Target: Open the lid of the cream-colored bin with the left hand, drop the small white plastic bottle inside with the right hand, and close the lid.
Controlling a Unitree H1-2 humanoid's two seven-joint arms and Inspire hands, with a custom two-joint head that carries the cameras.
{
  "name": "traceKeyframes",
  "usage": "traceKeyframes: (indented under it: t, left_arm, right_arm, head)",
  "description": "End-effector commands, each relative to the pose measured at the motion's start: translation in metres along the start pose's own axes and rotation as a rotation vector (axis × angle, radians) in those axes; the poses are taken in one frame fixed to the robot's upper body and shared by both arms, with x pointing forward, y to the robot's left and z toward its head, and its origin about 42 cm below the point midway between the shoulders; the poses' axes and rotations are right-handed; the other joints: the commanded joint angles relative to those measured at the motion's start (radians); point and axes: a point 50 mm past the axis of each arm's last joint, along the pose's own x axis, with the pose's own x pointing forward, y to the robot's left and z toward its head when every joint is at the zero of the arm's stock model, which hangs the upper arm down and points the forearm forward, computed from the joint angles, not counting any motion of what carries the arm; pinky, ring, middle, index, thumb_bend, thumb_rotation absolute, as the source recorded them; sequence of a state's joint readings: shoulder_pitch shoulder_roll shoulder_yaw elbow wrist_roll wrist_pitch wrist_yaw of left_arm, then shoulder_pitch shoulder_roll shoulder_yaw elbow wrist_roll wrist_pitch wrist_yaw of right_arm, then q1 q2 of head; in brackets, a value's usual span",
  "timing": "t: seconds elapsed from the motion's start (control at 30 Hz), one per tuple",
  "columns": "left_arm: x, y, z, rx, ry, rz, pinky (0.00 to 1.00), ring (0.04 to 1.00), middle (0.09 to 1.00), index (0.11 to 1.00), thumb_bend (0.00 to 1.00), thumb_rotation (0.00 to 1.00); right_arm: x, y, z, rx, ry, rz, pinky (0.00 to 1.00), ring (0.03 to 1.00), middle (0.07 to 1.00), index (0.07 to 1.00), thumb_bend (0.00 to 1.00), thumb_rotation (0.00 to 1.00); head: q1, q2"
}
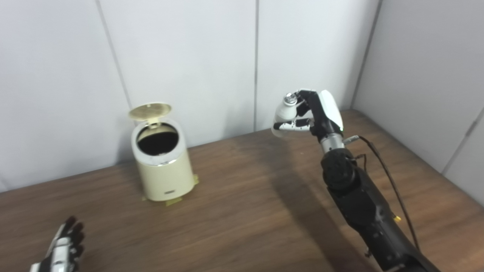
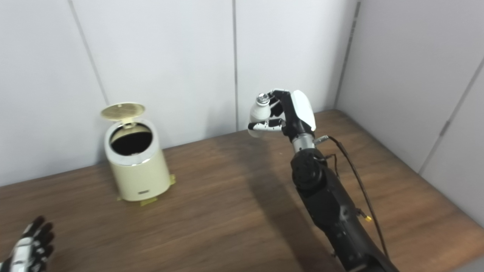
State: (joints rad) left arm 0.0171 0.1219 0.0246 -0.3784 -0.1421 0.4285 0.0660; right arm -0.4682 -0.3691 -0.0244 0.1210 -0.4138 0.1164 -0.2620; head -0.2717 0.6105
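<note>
Left eye view is giving me the clearest look at the cream-colored bin (image 1: 163, 166), which is standing on the wooden worktop (image 1: 242, 211) close to the back wall, left of centre. Its lid (image 1: 149, 110) is standing tipped up and back on the hinge, so I am looking straight into the dark opening ringed by a shiny rim. Two small yellowish tabs are poking out at the base of the bin.

My right robot hand (image 1: 306, 115) is hanging in the air well to the right of the bin, raised above the worktop on its black forearm. It is pinching the small white plastic bottle (image 1: 286, 110): the fingers (image 1: 293, 125) are wrapping across the lower body of the bottle while the bottle is sitting upright, its silvery cap pointing up. The bottle is well apart from the bin opening, not over it.

My left robot hand (image 2: 30, 249) is showing only partly at the bottom left corner of both views, low over the worktop and well apart from the bin. Its dark fingertips are pointing up and spread a little, and it is holding nothing that I can see.

A black cable (image 1: 389, 177) is running along the right forearm.
</note>
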Motion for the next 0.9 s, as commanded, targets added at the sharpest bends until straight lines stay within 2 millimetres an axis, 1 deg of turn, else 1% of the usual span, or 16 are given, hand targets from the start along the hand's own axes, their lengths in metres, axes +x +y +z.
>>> traceKeyframes:
  t: [0.0, 0.07, 0.1, 0.13, 0.23, 0.27, 0.33, 0.43, 0.47, 0.53, 0.6, 0.67, 0.77, 0.87]
  left_arm:
    - [0.002, -0.005, 0.008, 0.005, -0.088, -0.013, 1.0, 0.953, 0.93, 0.967, 0.37, 0.92]
    - [0.002, -0.006, 0.004, 0.008, -0.099, -0.019, 0.99, 0.938, 0.921, 0.956, 0.38, 0.9]
    - [0.002, -0.007, 0.003, 0.008, -0.103, -0.019, 0.98, 0.929, 0.916, 0.949, 0.38, 0.88]
    - [0.002, -0.008, 0.001, 0.009, -0.102, -0.018, 0.97, 0.925, 0.914, 0.946, 0.39, 0.87]
    - [0.004, -0.012, -0.007, 0.009, -0.099, -0.009, 0.94, 0.907, 0.9, 0.924, 0.44, 0.82]
    - [0.004, -0.012, -0.008, 0.008, -0.098, -0.007, 0.93, 0.904, 0.899, 0.918, 0.47, 0.8]
    - [0.005, -0.017, -0.012, 0.009, -0.095, -0.006, 0.92, 0.898, 0.894, 0.912, 0.51, 0.78]
    - [0.006, -0.023, -0.015, 0.005, -0.091, -0.01, 0.9, 0.89, 0.89, 0.909, 0.55, 0.76]
    - [0.006, -0.024, -0.016, 0.007, -0.089, -0.009, 0.9, 0.892, 0.89, 0.91, 0.56, 0.76]
    - [0.006, -0.026, -0.017, 0.009, -0.089, -0.007, 0.89, 0.888, 0.884, 0.908, 0.55, 0.76]
    - [0.007, -0.028, -0.018, 0.012, -0.092, -0.005, 0.89, 0.884, 0.878, 0.908, 0.54, 0.75]
    - [0.008, -0.029, -0.018, 0.015, -0.095, -0.002, 0.89, 0.881, 0.875, 0.909, 0.56, 0.77]
    - [0.009, -0.032, -0.019, 0.014, -0.094, -0.002, 0.9, 0.876, 0.87, 0.904, 0.6, 0.79]
    - [0.01, -0.035, -0.019, 0.014, -0.094, -0.008, 0.9, 0.878, 0.873, 0.907, 0.61, 0.79]
  right_arm:
    - [0.015, -0.015, 0.034, 0.029, -0.119, -0.041, 0.4, 0.417, 0.499, 0.482, 0.52, 0.0]
    - [0.014, -0.014, 0.054, 0.054, -0.183, -0.032, 0.4, 0.414, 0.497, 0.485, 0.52, 0.0]
    - [0.013, -0.014, 0.059, 0.06, -0.201, -0.031, 0.4, 0.417, 0.495, 0.484, 0.52, 0.0]
    - [0.013, -0.012, 0.069, 0.067, -0.226, -0.027, 0.4, 0.418, 0.494, 0.484, 0.52, 0.0]
    - [0.011, -0.005, 0.092, 0.106, -0.271, -0.006, 0.34, 0.393, 0.497, 0.506, 0.52, 0.0]
    - [0.01, -0.004, 0.097, 0.122, -0.28, 0.001, 0.33, 0.383, 0.49, 0.504, 0.52, 0.0]
    - [0.01, 0.0, 0.111, 0.144, -0.294, 0.021, 0.32, 0.379, 0.489, 0.518, 0.52, 0.0]
    - [0.01, 0.009, 0.134, 0.18, -0.328, 0.056, 0.34, 0.389, 0.486, 0.519, 0.52, 0.0]
    - [0.011, 0.013, 0.143, 0.193, -0.344, 0.068, 0.33, 0.382, 0.489, 0.518, 0.52, 0.0]
    - [0.013, 0.022, 0.157, 0.223, -0.379, 0.089, 0.31, 0.375, 0.492, 0.52, 0.52, 0.0]
    - [0.015, 0.031, 0.167, 0.257, -0.425, 0.103, 0.33, 0.382, 0.492, 0.515, 0.52, 0.0]
    - [0.017, 0.04, 0.177, 0.268, -0.458, 0.108, 0.35, 0.403, 0.496, 0.501, 0.52, 0.0]
    - [0.019, 0.051, 0.187, 0.286, -0.47, 0.12, 0.34, 0.401, 0.5, 0.492, 0.52, 0.0]
    - [0.02, 0.062, 0.199, 0.312, -0.469, 0.143, 0.34, 0.404, 0.503, 0.486, 0.52, 0.0]
  head:
    - [0.016, 0.001]
    - [0.045, -0.001]
    - [0.056, -0.002]
    - [0.076, -0.004]
    - [0.123, -0.008]
    - [0.123, -0.008]
    - [0.165, -0.011]
    - [0.185, -0.005]
    - [0.189, -0.004]
    - [0.202, -0.003]
    - [0.211, -0.002]
    - [0.221, -0.003]
    - [0.229, -0.005]
    - [0.236, -0.005]
